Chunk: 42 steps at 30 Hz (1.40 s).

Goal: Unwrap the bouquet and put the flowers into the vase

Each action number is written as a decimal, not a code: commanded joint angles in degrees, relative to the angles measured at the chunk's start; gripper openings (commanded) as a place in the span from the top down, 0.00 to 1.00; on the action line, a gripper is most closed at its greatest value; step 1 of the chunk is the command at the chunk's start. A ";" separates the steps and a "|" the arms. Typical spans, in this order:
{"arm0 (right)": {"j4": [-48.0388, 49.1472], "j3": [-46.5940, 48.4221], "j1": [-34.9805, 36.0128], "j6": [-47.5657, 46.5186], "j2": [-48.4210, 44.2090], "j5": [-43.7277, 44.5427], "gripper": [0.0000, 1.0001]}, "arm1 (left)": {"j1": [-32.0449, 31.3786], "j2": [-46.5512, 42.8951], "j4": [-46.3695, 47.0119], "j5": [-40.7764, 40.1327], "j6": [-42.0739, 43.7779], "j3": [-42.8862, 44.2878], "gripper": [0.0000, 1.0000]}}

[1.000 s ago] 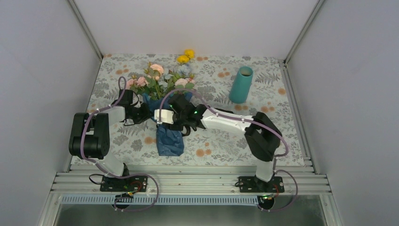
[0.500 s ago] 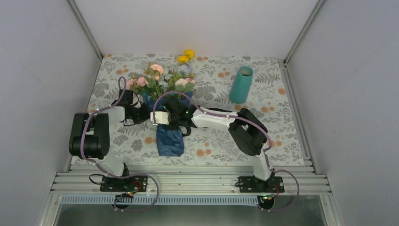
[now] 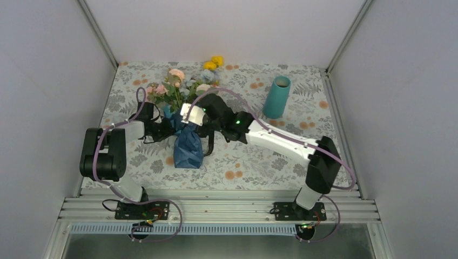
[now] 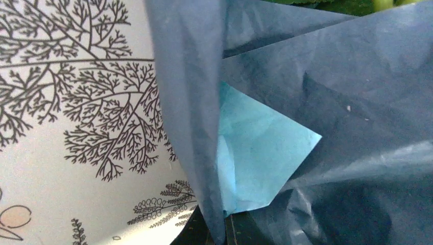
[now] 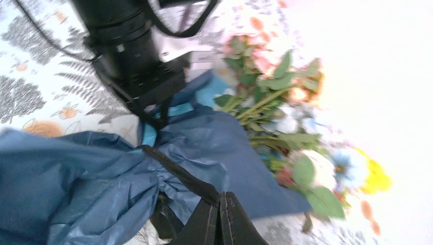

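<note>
Top external view, seen from my remote desk: the bouquet (image 3: 181, 103) lay left of centre on the printed tablecloth (image 3: 254, 162). Its stem end pointed toward the arm bases, bundled in crinkled blue paper (image 3: 189, 152). The left gripper (image 3: 163, 128) was at the wrap's left side. The left wrist view showed little but paper, so I judged those jaws closed on a fold of it. The right gripper (image 3: 186, 125) came in from the other side. In the right wrist view its jaws were pinched together where a dark band (image 5: 178, 171) crossed the wrap, and I took them to be closed on that band. Beyond both grippers the flowers (image 3: 175, 75) fanned out toward the back wall. The teal vase (image 3: 277, 97) stood upright and well apart at far right, holding no stems. I read the step as unwrapping, barely begun. The next move called for drawing band and paper apart without dragging the stems.
</note>
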 commanded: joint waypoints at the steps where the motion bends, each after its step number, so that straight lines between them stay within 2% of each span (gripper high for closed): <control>1: -5.32 7.48 -0.34 10.30 -7.49 9.34 0.96 | 0.21 0.72 -1.05 -5.25 0.02 0.67 0.98; 3: -9.21 11.89 -0.39 12.45 -9.26 14.25 0.96 | 0.20 0.29 -1.41 -6.17 0.17 0.71 0.98; 8: -17.16 21.06 -0.35 13.19 -12.42 17.95 0.96 | 0.21 -0.84 -2.44 -8.32 0.46 1.33 0.98; 11: -19.13 23.01 -0.31 13.68 -14.53 15.96 0.96 | 0.19 -1.03 -2.90 -9.27 0.32 1.98 0.98; 14: -16.33 13.92 -0.31 12.36 -17.00 3.27 0.96 | 0.14 -1.51 -2.70 -8.49 0.17 2.28 0.98; 16: -11.55 4.37 -0.16 11.60 -17.80 -8.59 0.96 | 0.12 -2.09 -2.02 -7.47 0.06 2.20 0.98; 17: -8.48 -0.32 0.17 11.02 -17.43 -11.68 0.96 | 0.12 -2.35 -1.60 -6.61 0.10 2.20 0.98; 19: -5.41 -4.37 0.44 10.14 -14.07 -9.61 0.96 | -0.01 -2.56 -1.28 -5.07 0.19 2.35 0.98; 20: -4.76 -4.26 0.40 9.81 -11.36 -5.63 0.96 | -0.04 -2.58 -1.36 -4.58 0.19 2.53 0.98; 24: -8.30 8.05 0.31 8.30 0.03 6.60 0.96 | -0.23 -2.39 -2.15 -4.32 1.25 3.17 0.98; 27: -9.73 20.19 0.63 8.40 0.62 8.22 0.96 | -0.23 -1.97 -2.24 -5.66 1.57 3.30 0.97; 29: -8.12 23.98 0.75 10.14 -1.85 6.84 0.96 | -0.23 -1.59 -2.32 -6.80 1.53 3.30 0.98; 31: -4.79 20.41 0.80 12.76 -6.73 3.78 0.96 | -0.23 -0.92 -2.52 -8.25 1.63 3.47 0.98; 35: 3.36 7.02 0.76 17.50 -15.79 -0.28 0.96 | -0.23 -0.24 -3.47 -10.71 2.30 3.82 0.98; 39: 4.17 2.96 0.79 19.92 -20.69 -0.97 0.96 | -0.24 -0.16 -3.74 -11.61 2.37 4.30 0.98; 42: 3.41 -3.01 0.77 20.20 -20.67 -2.06 0.96 | -0.28 -0.33 -4.12 -10.90 2.13 5.05 0.98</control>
